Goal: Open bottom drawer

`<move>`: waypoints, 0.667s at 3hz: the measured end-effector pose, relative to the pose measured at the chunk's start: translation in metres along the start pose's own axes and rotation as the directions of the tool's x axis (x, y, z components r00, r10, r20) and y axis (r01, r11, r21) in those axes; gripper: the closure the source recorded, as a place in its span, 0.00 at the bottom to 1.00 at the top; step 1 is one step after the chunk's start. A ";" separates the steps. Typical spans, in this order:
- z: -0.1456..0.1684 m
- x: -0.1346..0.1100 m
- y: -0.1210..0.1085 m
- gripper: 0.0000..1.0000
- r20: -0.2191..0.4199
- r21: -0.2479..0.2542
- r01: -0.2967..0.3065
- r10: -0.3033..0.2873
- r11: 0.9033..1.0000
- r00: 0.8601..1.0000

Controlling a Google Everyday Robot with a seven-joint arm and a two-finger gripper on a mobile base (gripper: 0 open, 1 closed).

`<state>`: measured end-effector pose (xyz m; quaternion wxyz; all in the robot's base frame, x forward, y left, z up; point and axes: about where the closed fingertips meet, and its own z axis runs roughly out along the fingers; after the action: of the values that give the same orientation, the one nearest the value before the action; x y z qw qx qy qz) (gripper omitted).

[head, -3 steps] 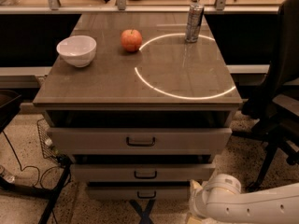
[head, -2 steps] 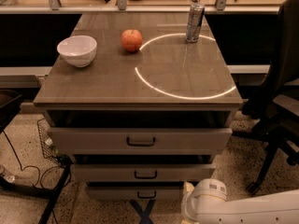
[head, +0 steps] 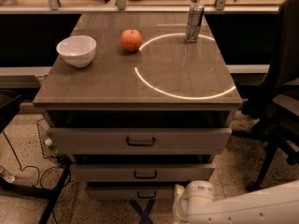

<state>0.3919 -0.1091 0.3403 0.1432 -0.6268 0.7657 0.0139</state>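
The cabinet (head: 135,96) has three grey-beige drawers, each with one black handle. The top drawer (head: 88,139) is tallest, the middle drawer (head: 103,173) sits under it, and the bottom drawer (head: 110,192) is lowest, its shallow front set back beneath the other two, just above the floor.

On the cabinet's top stand one white bowl (head: 76,50) at the back left, one red apple (head: 131,40) near the back centre, and one silver can (head: 194,23) at the back right. A single bright ring of light (head: 161,91) lies across the right half of the top. One dark office chair (head: 280,101) stands to the cabinet's right.

One white robot arm (head: 252,208) enters low at the cabinet's front right. Its gripper (head: 181,208) seems to be at the rounded white end, just right of the bottom drawer's handle (head: 146,195). It is open; whether it is touching anything cannot be told.

Any print on the can is unreadable.
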 end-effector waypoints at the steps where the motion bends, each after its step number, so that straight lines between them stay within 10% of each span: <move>1: 0.049 -0.027 0.022 0.00 0.011 -0.030 0.072 -0.071 0.997 0.997; 2: 0.100 -0.053 0.043 0.00 0.002 -0.054 0.175 -0.175 0.983 0.984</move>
<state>0.3797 -0.0293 0.2496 0.1259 -0.6955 0.7071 0.0209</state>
